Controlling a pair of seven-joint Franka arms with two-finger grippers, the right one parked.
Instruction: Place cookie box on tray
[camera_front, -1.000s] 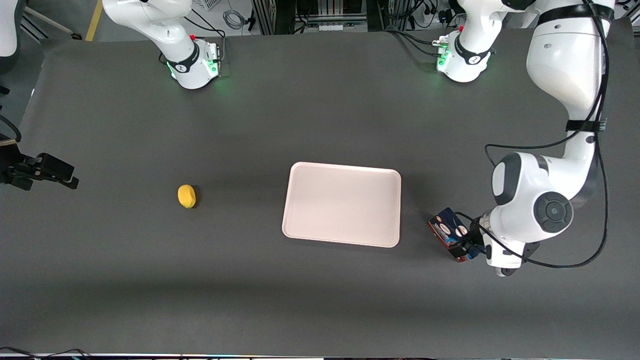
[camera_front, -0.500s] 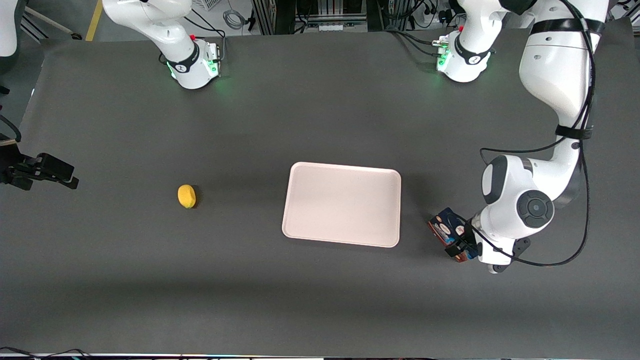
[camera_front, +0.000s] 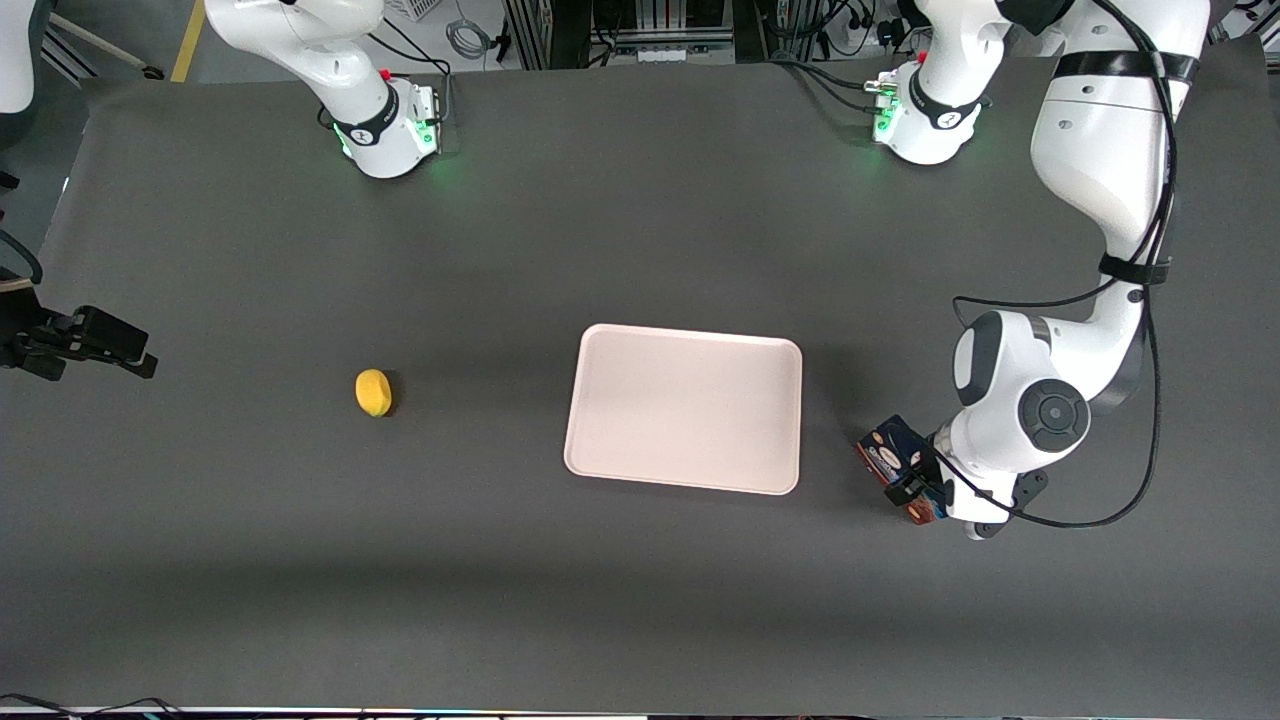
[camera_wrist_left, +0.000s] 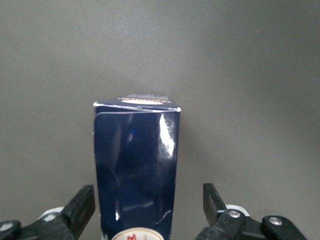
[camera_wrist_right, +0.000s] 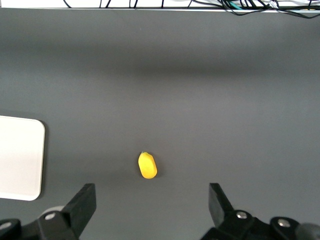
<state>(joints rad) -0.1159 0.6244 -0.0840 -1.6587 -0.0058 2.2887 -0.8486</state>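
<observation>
The gripper (camera_wrist_left: 148, 206) stands wide open astride the cookie box (camera_wrist_left: 136, 172), gripping nothing, the box's long axis running straight out between the fingers, near the tray (camera_front: 684, 408).

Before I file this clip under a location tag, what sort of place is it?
Most likely a robotics lab bench: arms bolted to a dark grey table, cables and metal racks at its edge. The gripper, jaws open, straddles the cookie box beside the tray.
</observation>
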